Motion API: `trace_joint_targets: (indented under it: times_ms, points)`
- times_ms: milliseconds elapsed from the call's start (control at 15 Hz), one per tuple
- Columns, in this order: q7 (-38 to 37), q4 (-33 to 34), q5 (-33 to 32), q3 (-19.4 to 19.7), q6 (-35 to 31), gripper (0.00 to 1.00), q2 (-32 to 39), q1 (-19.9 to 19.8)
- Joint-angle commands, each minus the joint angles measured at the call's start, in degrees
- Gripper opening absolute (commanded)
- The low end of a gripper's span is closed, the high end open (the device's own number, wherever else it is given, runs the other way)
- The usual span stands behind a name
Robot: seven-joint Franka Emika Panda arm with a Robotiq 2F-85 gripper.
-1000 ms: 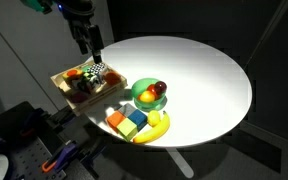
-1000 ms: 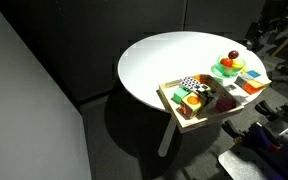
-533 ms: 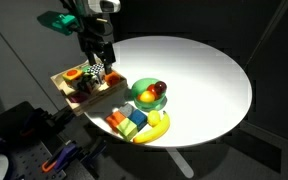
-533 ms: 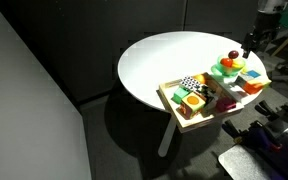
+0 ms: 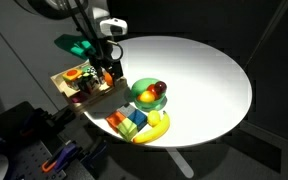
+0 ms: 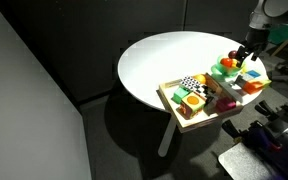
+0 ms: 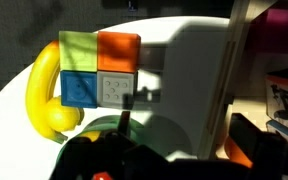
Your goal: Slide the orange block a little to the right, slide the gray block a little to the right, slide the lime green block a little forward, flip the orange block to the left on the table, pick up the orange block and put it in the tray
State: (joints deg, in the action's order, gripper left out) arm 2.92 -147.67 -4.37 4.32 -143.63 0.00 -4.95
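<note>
Lab setup here: a round white counter (image 5: 204, 80) boxed in by dark backdrop panels (image 6: 39, 70). Perforated metal rig plate with cables (image 5: 24, 140) sits alongside.

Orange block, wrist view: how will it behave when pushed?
Small orange cube block looks rigid and flat-faced: likely slides, not rolls. It sits against the lime green cube and gray cube, so a push may nudge them.

tray (image 6: 206, 121): pale wood | table (image 5: 196, 80): smooth matt white | orange block (image 7: 118, 50): matt
</note>
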Motion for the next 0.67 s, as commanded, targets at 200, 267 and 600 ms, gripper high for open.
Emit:
trace_joint_targets:
  times_ms: [200,267,600]
  points:
    - [4.6,1.0,1.8,1.4,-3.4,1.0,6.9,-1.2]
    - [5.2,1.1,1.9,1.5,-3.8,1.0,7.9,-1.5]
    - [6.2,1.7,2.1,1.4,-4.6,1.0,11.3,-2.6]
